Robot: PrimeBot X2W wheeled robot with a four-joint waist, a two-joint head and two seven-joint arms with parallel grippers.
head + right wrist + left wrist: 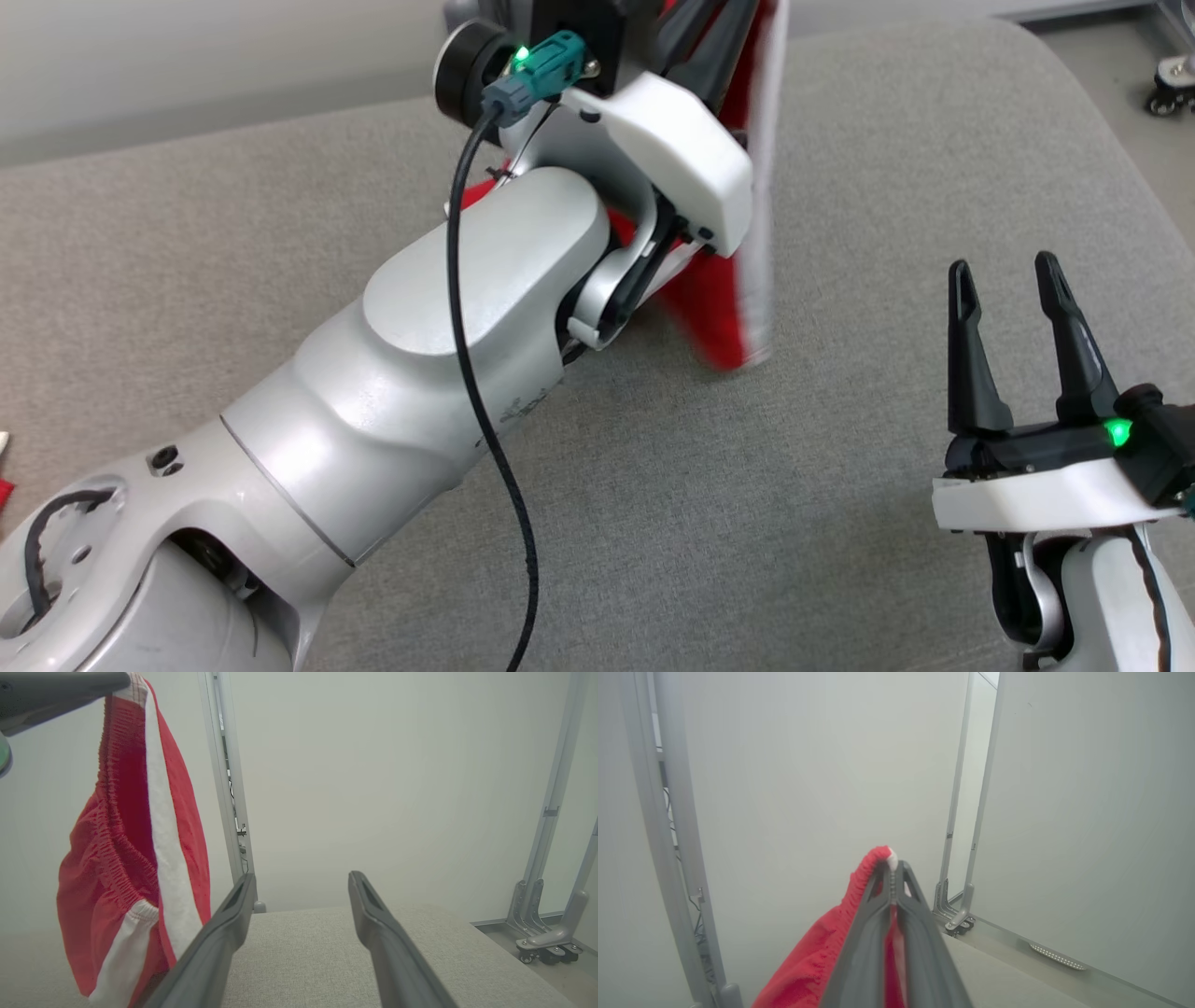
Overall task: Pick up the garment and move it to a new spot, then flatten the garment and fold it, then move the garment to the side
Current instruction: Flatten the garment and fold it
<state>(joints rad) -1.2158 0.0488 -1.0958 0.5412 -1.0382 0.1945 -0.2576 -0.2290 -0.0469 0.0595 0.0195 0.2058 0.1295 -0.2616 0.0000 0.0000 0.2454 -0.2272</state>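
The garment [135, 858] is a pair of red shorts with white side stripes and an elastic waistband. It hangs in the air above the grey cushioned surface [700, 523], held by its waistband corner. My left gripper [893, 865] is shut on that corner, with red cloth [817, 956] draping down its left side. In the head view the left arm hides most of the garment [724, 308], whose blurred lower edge hangs just above the surface. My right gripper [1006, 275] stands open at the lower right, apart from the garment, nothing between its fingers [233, 914].
Pale wall panels with metal frame posts [226, 788] stand behind the surface. Caster feet [546, 947] rest on the floor at the right. A small red and white scrap [5, 467] shows at the head view's left edge.
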